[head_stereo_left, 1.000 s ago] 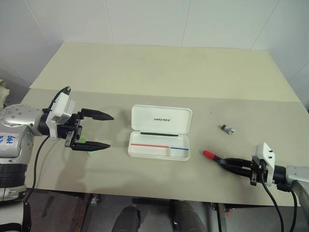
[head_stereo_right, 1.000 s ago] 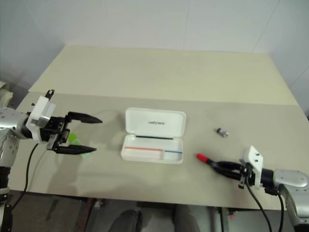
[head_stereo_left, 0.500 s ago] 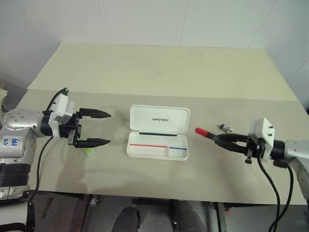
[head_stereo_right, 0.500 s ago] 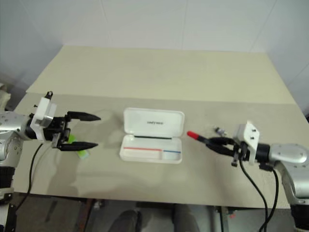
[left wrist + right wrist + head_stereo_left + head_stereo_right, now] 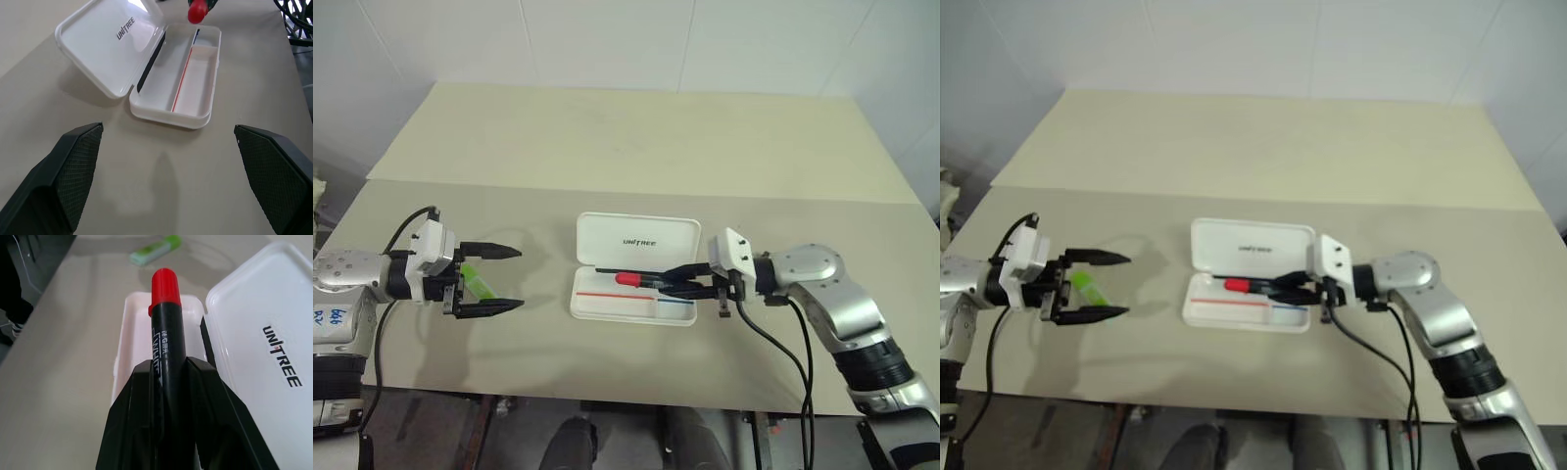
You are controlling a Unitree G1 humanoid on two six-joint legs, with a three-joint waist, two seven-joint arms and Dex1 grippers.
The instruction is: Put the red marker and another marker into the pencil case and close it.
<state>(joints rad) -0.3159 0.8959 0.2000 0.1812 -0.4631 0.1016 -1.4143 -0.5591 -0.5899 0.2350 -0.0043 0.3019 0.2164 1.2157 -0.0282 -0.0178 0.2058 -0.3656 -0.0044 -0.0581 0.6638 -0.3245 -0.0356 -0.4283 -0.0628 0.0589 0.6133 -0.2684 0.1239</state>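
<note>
Pencil case (image 5: 636, 266) lies open on the beige worktop (image 5: 607, 147), its lid with the dark "UNITREE" lettering folded back flat and the tray's red and blue stripes showing. Right end effector (image 5: 668, 282) is pressed together on the red marker (image 5: 641, 280), pinching the black barrel so the red cap juts out beyond its fingertips, held over the open tray. Left end effector (image 5: 514, 278) has its two black fingers (image 5: 73, 171) spread wide, well apart from the case. The lime-green marker (image 5: 476, 281) lies on the worktop between those spread fingers, back near their base
</note>
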